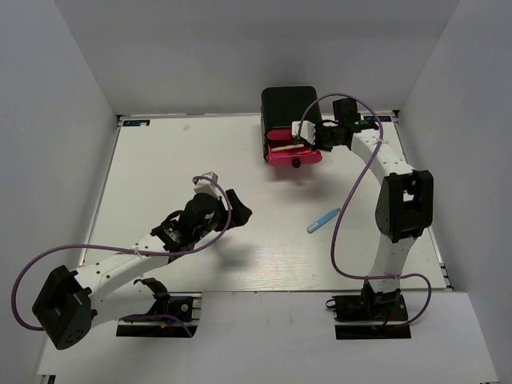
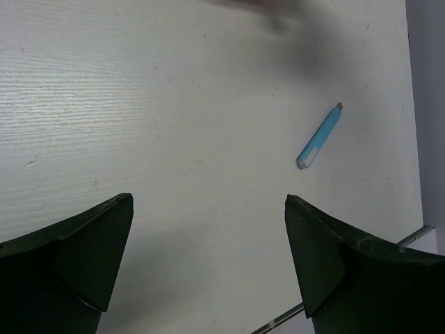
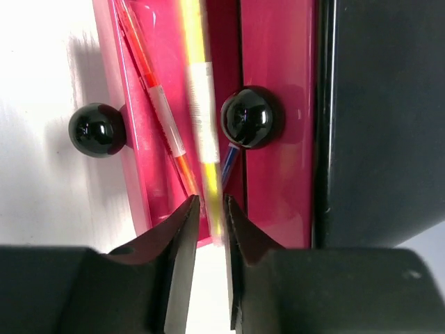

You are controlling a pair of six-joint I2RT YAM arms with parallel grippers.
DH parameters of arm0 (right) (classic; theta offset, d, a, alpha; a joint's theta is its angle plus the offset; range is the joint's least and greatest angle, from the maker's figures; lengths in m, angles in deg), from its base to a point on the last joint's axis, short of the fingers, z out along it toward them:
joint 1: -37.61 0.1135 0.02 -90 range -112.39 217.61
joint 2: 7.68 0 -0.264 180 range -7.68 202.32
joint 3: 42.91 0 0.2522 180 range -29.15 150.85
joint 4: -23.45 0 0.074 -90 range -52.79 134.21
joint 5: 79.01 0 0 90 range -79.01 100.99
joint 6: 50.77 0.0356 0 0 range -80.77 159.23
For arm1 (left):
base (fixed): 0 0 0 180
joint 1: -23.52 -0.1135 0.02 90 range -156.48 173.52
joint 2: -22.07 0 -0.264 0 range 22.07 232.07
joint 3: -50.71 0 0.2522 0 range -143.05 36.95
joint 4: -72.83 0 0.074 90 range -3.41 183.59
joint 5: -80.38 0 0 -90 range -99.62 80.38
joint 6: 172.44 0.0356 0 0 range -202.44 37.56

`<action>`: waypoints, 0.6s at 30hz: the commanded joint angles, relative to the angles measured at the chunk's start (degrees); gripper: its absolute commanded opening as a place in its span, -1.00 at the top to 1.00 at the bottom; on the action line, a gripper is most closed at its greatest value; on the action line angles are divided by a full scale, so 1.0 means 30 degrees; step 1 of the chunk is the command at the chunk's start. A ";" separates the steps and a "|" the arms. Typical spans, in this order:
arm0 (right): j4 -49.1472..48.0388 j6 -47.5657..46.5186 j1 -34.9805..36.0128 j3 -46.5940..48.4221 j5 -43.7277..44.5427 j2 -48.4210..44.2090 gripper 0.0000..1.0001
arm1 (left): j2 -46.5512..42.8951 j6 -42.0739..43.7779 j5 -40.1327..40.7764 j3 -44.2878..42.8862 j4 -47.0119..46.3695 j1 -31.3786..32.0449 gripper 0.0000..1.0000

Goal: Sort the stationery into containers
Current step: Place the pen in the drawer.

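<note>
The black drawer box (image 1: 282, 100) stands at the back of the table, with a pink drawer (image 1: 294, 157) pulled out. My right gripper (image 1: 304, 138) hovers over that drawer. In the right wrist view its jaws (image 3: 212, 203) stand narrowly apart, with a blurred yellow pen (image 3: 198, 90) loose between them, pointing into the open drawer (image 3: 132, 174). A red-orange pen (image 3: 164, 122) and a blue pen tip (image 3: 229, 164) lie in the drawers. The light-blue marker (image 1: 323, 220) lies on the table, also in the left wrist view (image 2: 320, 137). My left gripper (image 1: 236, 210) (image 2: 208, 202) is open, empty, left of the marker.
Two black round knobs (image 3: 96, 129) (image 3: 250, 117) face the right wrist camera. The white table (image 1: 184, 168) has grey walls on three sides. The table's right edge (image 2: 417, 229) runs well away from the marker. Purple cables loop off both arms.
</note>
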 commanded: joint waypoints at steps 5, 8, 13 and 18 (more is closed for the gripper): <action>-0.0149 0.0422 0.0070 0.0834 0.0121 0.0023 0.25 | -0.0067 -0.0056 0.0213 -0.0069 -0.0133 -0.0079 -0.99; -0.0499 0.1095 -0.0018 0.0777 -0.0435 -0.0329 0.25 | -0.0241 -0.0056 0.0213 -0.0069 -0.0133 -0.0079 -0.99; -0.0619 0.1830 -0.0048 -0.0101 -0.2424 -0.1735 1.00 | -0.0419 -0.0056 0.0389 0.0106 -0.0133 -0.0079 -0.99; 0.4356 -0.2172 0.0041 0.0509 -0.4771 -0.1679 1.00 | -0.0214 -0.0056 0.0389 -0.0068 -0.0133 -0.0079 -0.99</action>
